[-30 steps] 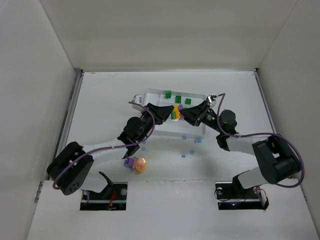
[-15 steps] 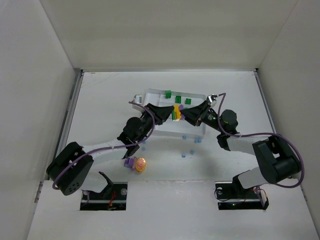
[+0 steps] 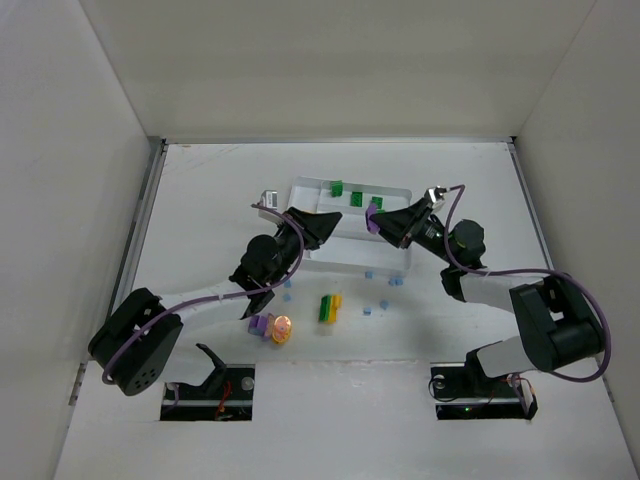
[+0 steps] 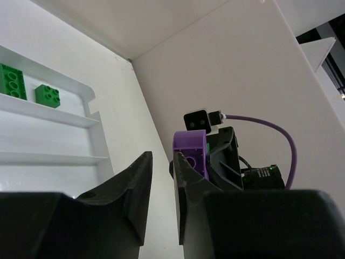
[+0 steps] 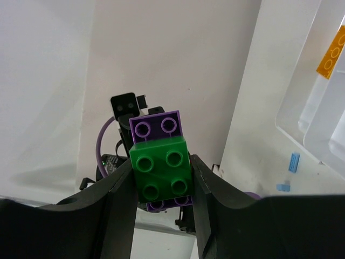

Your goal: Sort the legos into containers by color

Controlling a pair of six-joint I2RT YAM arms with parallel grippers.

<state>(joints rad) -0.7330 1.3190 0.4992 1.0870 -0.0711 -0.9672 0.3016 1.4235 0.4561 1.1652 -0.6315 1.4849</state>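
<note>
The white tray [image 3: 392, 258] lies at the table's middle back, with green bricks [image 3: 337, 187] in its far compartments. My right gripper [image 3: 376, 220] is over the tray's right part, shut on a purple brick [image 5: 156, 127] with a green brick [image 5: 161, 167] stuck on it. My left gripper [image 3: 330, 222] is over the tray's left part, jaws slightly apart and empty; its view shows the purple brick [image 4: 191, 151] just beyond its fingertips. A joined green and yellow brick [image 3: 328, 307] lies on the table in front of the tray. A purple and orange round piece [image 3: 272, 326] lies near the left arm.
Several tiny light blue bricks [image 3: 368, 274] are scattered on the table in front of the tray. An orange brick [image 5: 330, 54] lies in a tray compartment in the right wrist view. White walls close in the table at left, right and back.
The green and yellow brick, held between the two grippers over the tray before, now lies on the table. The grippers have drawn apart; the right one keeps the purple and green piece.
</note>
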